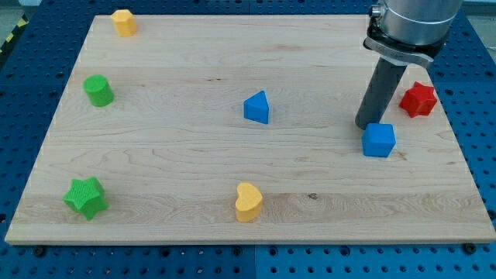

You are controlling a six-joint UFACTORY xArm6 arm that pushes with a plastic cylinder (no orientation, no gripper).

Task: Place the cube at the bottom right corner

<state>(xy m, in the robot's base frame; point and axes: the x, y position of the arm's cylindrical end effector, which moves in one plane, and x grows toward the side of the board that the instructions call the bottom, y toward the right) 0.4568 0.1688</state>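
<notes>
The dark rod stands straight up, my tip just touching the blue cube at its 10 o'clock, holding nothing. The wooden board carries seven blocks, one cube

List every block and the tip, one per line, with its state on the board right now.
Blue cube: flat on the board, right side, short of the bottom right corner.
My tip: at the cube's upper left edge.
Red star: right edge.
Blue triangular block: centre.
Yellow heart: bottom centre.
Green star: bottom left.
Green cylinder: left.
Yellow block: top left.
</notes>
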